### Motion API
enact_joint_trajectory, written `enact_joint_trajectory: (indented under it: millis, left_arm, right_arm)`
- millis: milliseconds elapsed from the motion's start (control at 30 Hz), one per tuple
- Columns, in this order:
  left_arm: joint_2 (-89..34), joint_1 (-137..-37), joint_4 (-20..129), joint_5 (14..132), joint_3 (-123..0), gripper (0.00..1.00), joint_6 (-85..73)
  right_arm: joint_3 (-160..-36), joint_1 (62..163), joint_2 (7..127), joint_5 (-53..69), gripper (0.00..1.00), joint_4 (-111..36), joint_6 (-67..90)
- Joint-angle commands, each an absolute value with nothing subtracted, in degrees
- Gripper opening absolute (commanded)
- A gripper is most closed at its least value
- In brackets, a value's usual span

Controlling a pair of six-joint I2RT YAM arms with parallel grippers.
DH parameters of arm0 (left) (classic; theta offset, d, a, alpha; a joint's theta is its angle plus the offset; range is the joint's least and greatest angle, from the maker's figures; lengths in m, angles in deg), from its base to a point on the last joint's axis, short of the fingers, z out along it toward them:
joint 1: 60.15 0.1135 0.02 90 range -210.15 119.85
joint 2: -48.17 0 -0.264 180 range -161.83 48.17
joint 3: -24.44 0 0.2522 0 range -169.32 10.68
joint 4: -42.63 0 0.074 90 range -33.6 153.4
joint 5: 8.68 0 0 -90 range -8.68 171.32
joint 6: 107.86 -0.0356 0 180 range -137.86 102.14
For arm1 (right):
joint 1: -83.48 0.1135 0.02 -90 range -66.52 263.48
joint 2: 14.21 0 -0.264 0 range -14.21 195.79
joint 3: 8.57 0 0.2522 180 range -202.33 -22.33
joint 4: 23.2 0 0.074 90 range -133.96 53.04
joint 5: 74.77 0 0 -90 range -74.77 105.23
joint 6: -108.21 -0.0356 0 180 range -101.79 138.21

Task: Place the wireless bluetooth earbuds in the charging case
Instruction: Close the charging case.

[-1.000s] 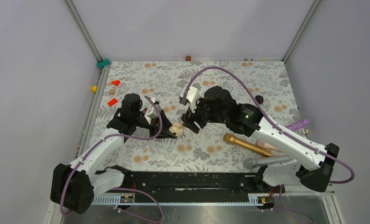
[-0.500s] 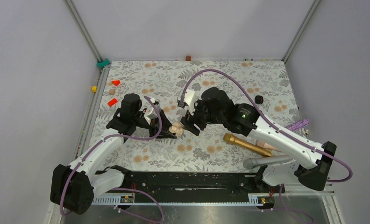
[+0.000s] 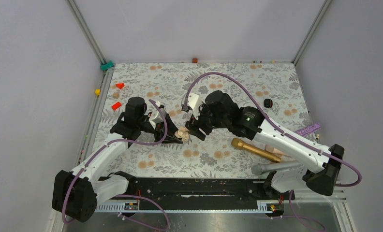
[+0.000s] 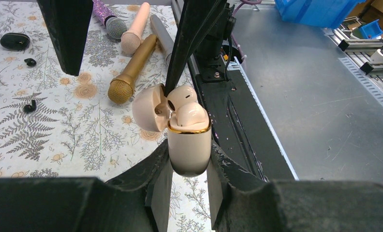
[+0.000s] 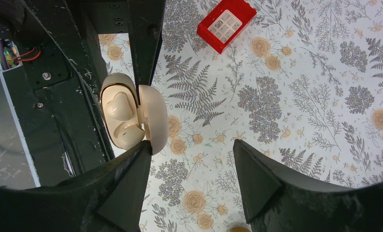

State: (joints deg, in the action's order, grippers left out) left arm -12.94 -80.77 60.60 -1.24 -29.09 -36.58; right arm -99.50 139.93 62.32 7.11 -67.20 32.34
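My left gripper (image 4: 189, 162) is shut on the pale pink charging case (image 4: 189, 145) and holds it upright with the lid (image 4: 148, 108) hinged open. Two pale earbuds (image 4: 185, 104) sit in the case's wells. My right gripper (image 5: 192, 144) is open. One of its fingers (image 4: 189, 38) reaches down to the lid's hinge, and its tip touches the lid (image 5: 155, 118). In the top view both grippers meet at the case (image 3: 182, 133). Two black earbuds (image 4: 30, 62) (image 4: 29, 107) lie loose on the mat.
A gold microphone (image 3: 255, 150), a grey one (image 3: 276, 167), a pink one (image 4: 136, 29) and a purple glitter one (image 3: 308, 129) lie at the right. There is a black case (image 3: 268, 102) at the far right, a red box (image 5: 227, 23) and a red triangular bit (image 3: 120, 85) at the left.
My right arm has lowered a little, bringing its gripper closer against the open case. My left gripper has held still with the case.
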Motion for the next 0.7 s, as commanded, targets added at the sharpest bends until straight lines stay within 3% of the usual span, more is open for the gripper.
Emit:
enact_joint_trajectory:
  millis: [0, 667]
  left_arm:
    - [-11.7, -80.8, 59.2, -4.5, -31.1, 0.0, -38.4]
    - [-12.3, -80.8, 59.2, -4.9, -31.2, 0.0, -37.9]
  right_arm:
    - [-99.8, 139.8, 62.7, 7.4, 0.7, -65.2, 32.3]
    - [-97.9, 139.8, 54.1, 8.5, 0.7, -64.5, 37.3]
